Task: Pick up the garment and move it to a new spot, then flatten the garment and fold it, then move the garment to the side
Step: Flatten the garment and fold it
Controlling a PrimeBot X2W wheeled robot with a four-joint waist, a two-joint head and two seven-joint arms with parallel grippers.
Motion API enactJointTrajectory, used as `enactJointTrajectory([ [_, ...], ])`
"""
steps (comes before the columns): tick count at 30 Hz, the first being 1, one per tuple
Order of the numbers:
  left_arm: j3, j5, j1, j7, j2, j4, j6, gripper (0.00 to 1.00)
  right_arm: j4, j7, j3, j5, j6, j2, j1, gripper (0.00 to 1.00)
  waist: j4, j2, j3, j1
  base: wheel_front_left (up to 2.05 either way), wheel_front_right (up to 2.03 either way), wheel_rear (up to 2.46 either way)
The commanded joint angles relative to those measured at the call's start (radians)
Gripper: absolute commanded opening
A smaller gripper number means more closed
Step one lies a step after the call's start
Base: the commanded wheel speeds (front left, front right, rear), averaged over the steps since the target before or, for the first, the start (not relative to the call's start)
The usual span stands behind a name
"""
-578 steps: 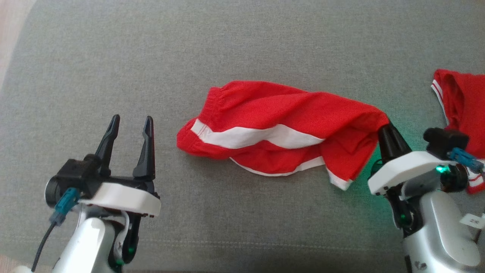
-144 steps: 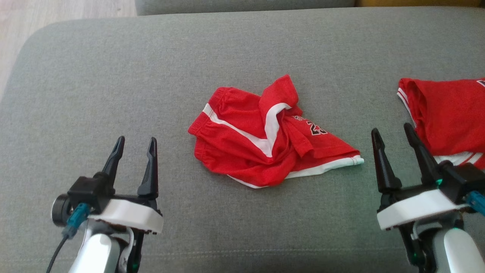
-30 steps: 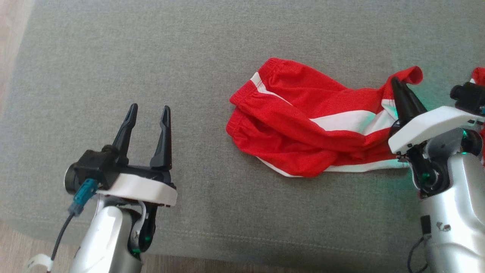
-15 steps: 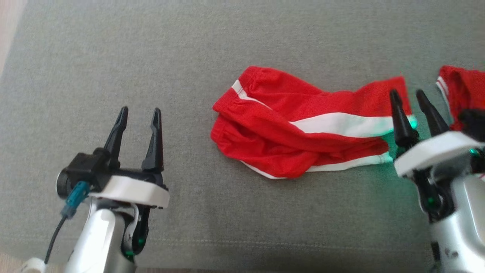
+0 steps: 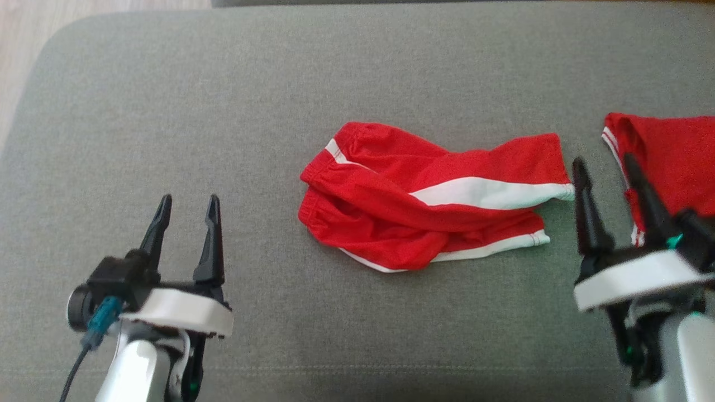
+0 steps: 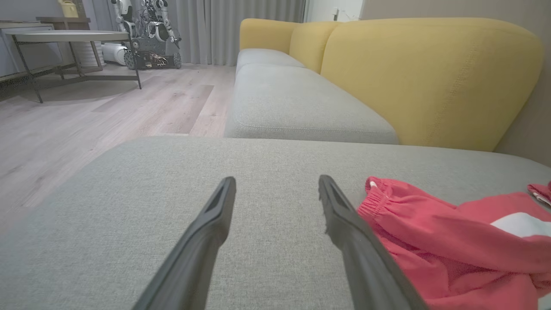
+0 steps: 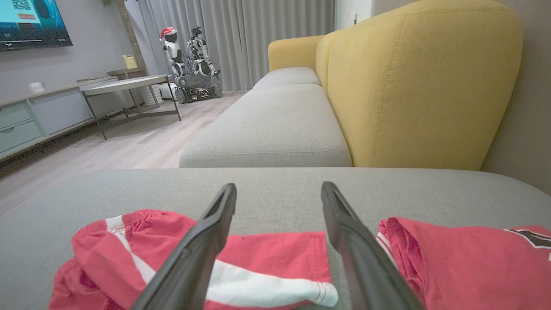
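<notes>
1. Reference: the grey seat cushion (image 5: 223, 111) (image 6: 129, 193) (image 7: 129, 189). Every position below is given against it.
2. The garment (image 5: 391, 223) (image 6: 430, 241) (image 7: 168, 234), a pair of red shorts with a white side stripe and white hem trim, lies on the cushion at about its middle. The elastic waistband faces the cushion's left side and the leg openings face its right side.
3. Condition of the garment: not flat. Long folds run across it, and one leg lies bunched partly under the other. Nothing grips it.
4. The left tool (image 5: 189, 201) (image 6: 276, 181) stands over the near-left part of the cushion, its fingers pointing toward the far edge. The fingers are spread apart with bare cushion showing between them. It is well apart from the cloth.
5. The right tool (image 5: 604, 162) (image 7: 279, 186) stands over the near-right part of the cushion, also pointing toward the far edge. Its fingers are spread and no cloth is pinched between them. In the head view its tips frame a strip of bare cushion just past the garment's leg hem.
6. A second red garment (image 5: 670, 162) (image 7: 465, 258) with white trim lies on the cushion's right part and runs out of the picture. It is separate from the shorts.
7. Beyond the cushion's far edge is another grey seat with a yellow backrest (image 6: 430, 77) (image 7: 422, 86). A wooden floor (image 6: 64, 129) lies off the cushion's left side.
</notes>
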Motion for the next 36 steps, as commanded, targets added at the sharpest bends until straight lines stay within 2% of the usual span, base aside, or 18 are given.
enactJointTrajectory([
  [1,0.038,0.006,-0.008,0.004,0.025,-0.040,0.008,1.00,-0.048,-0.011,0.025,-0.015,-0.001,0.004,0.014,1.00,-0.004,0.0000,-0.018,0.0000,0.00,0.00,0.00],
  [8,0.038,0.005,0.036,0.028,0.042,-0.069,0.020,1.00,-0.064,-0.013,0.034,-0.024,-0.001,0.027,0.085,1.00,-0.012,0.0000,-0.049,0.0000,0.00,0.00,0.00],
  [26,0.011,0.004,0.031,0.052,0.051,-0.100,0.022,1.00,-0.064,-0.003,0.032,-0.015,-0.001,0.036,0.088,1.00,-0.008,0.0000,-0.052,0.0000,0.00,0.00,0.00],
  [28,0.001,0.000,0.011,0.058,0.051,-0.101,0.010,1.00,-0.066,-0.001,0.031,-0.014,-0.001,0.038,0.086,1.00,-0.007,0.0000,-0.046,0.0000,0.00,0.00,0.00],
  [32,-0.033,-0.019,-0.082,0.086,0.042,-0.084,-0.042,1.00,-0.073,0.000,0.029,-0.014,-0.001,0.040,0.073,1.00,-0.008,0.0000,-0.019,0.0000,0.00,0.00,0.00],
  [36,-0.078,-0.031,-0.220,0.143,0.020,-0.011,-0.095,1.00,-0.075,0.001,0.034,-0.013,-0.001,0.040,0.049,1.00,-0.023,0.0000,0.014,0.0000,0.00,0.00,0.00],
])
